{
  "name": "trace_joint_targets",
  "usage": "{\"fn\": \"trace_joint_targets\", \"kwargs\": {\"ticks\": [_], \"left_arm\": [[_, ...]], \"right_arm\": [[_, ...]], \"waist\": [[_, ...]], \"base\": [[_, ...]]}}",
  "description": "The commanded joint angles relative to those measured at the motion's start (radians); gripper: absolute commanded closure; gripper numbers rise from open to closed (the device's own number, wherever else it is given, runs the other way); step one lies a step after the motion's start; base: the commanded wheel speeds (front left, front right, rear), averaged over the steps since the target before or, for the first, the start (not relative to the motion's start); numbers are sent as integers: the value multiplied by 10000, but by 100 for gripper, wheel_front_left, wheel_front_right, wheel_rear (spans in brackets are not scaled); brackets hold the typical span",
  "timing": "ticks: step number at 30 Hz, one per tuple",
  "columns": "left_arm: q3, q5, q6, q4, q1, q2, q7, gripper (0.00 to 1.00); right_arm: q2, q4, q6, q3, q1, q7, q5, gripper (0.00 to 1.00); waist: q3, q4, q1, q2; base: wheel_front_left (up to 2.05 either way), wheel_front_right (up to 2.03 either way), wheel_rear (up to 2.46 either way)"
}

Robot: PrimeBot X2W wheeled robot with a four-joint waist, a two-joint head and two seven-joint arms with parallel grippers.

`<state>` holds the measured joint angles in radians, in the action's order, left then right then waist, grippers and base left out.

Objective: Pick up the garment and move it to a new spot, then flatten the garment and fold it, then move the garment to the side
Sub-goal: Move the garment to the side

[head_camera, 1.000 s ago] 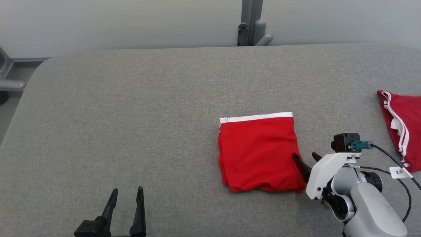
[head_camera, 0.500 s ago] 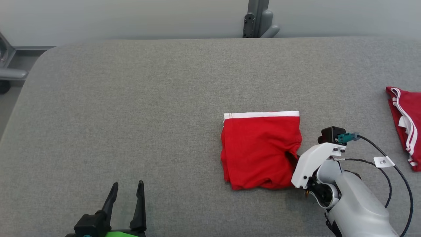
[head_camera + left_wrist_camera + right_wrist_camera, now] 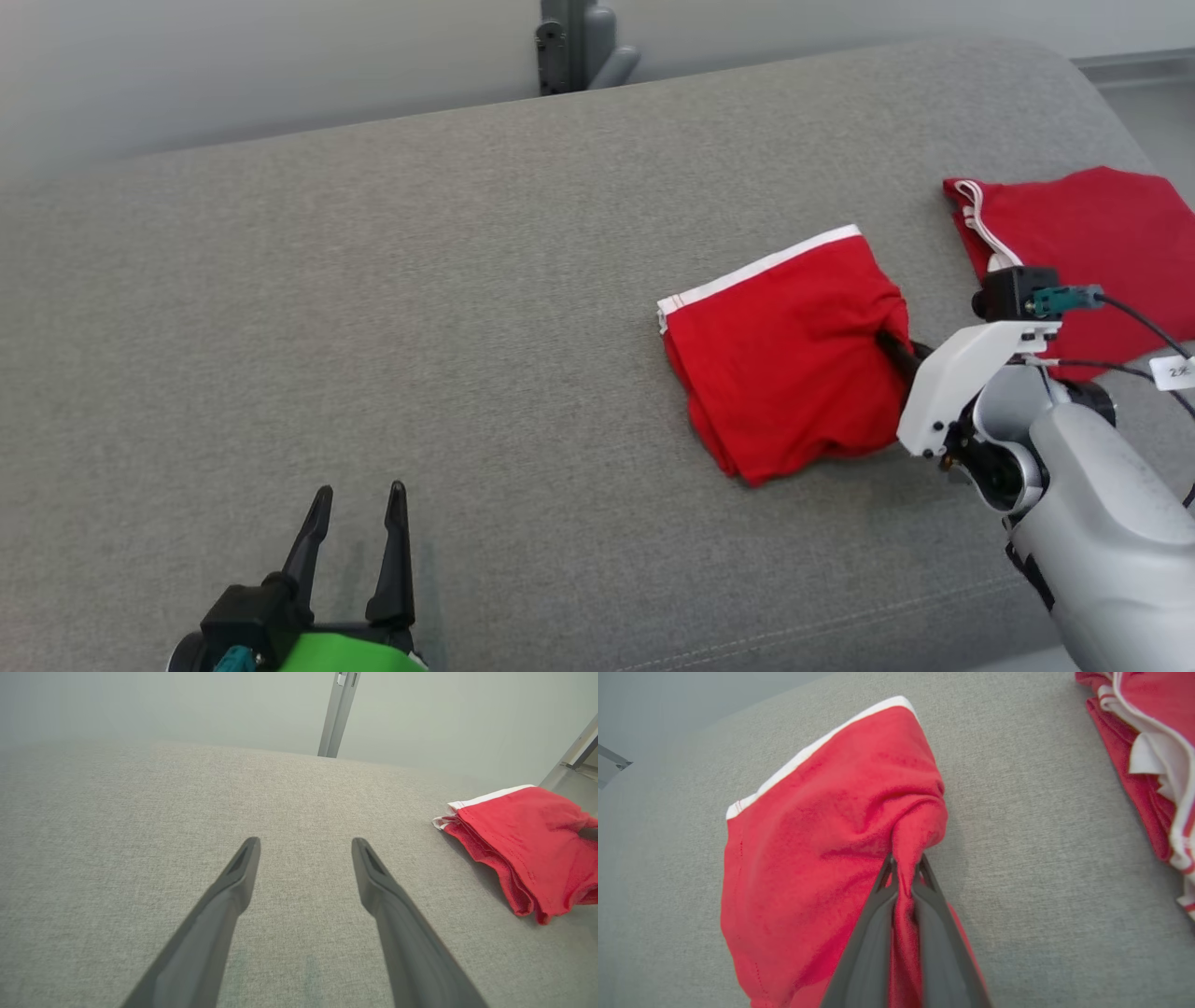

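Right pincer (image 3: 903, 865) is clenched on the right edge of the folded red garment (image 3: 784, 373), which lies on the desk (image 3: 373, 327). Left pincer (image 3: 359, 523) is released and idle. Step, judged: move aside. Next calls for a gentle slide toward the other red garment (image 3: 1074, 215), folds kept intact.

you have a grey cloth-covered table (image 3: 373, 308) running wide across the head view, its far right corner rounded. near that corner lies a second red cloth (image 3: 1083, 215), spread fairly flat, with white striped trim bunched along its left edge. behind the table's far edge you can see a grey metal post (image 3: 569, 42) standing against a pale wall (image 3: 233, 65).
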<state>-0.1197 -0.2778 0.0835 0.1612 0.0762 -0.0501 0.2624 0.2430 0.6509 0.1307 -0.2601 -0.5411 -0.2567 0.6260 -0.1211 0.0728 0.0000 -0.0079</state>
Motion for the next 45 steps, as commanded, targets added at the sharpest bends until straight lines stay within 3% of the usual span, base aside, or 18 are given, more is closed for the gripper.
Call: {"fn": "trace_joint_targets", "kwargs": {"ticks": [1, 8, 18, 23, 33, 38, 45], "left_arm": [[-51, 66, 76, -74, -401, -12, 27, 0], [-286, 128, 177, 131, -960, -19, 27, 0], [-228, 65, 245, 395, -1287, -19, 27, 0], [-16, 252, 292, 563, -1396, -19, 27, 0], [260, 620, 387, 665, -1347, -21, 27, 0], [227, 787, 427, 766, -1399, -105, 27, 0], [14, 963, 460, 729, -1480, -266, 27, 0]], "right_arm": [[295, -250, -2, -15, -338, -14, -132, 100], [940, -782, -2, 15, -1103, -479, -441, 100], [1926, -1058, -1, 115, -2497, -1815, -914, 100], [2392, -1517, -2, -51, -2981, -2621, -614, 100], [3536, -1599, -4, 997, -2541, -3474, -208, 100], [3503, -651, -4, 1786, -2252, -2893, -1143, 100], [2751, 1025, -4, 3203, -2379, -641, -3006, 100]], "waist": [[-627, 1275, 0, 79], [-1011, 1606, 0, 79], [-1599, 1104, 0, 79], [-1742, 932, 0, 79], [-1809, 766, 0, 79], [-1996, 638, 0, 79], [-2379, 243, 0, 79]], "base": [[0, 0, 0], [0, 0, 0], [0, 0, 0], [0, 0, 0], [0, 0, 0], [0, 0, 0], [0, 0, 0]]}}
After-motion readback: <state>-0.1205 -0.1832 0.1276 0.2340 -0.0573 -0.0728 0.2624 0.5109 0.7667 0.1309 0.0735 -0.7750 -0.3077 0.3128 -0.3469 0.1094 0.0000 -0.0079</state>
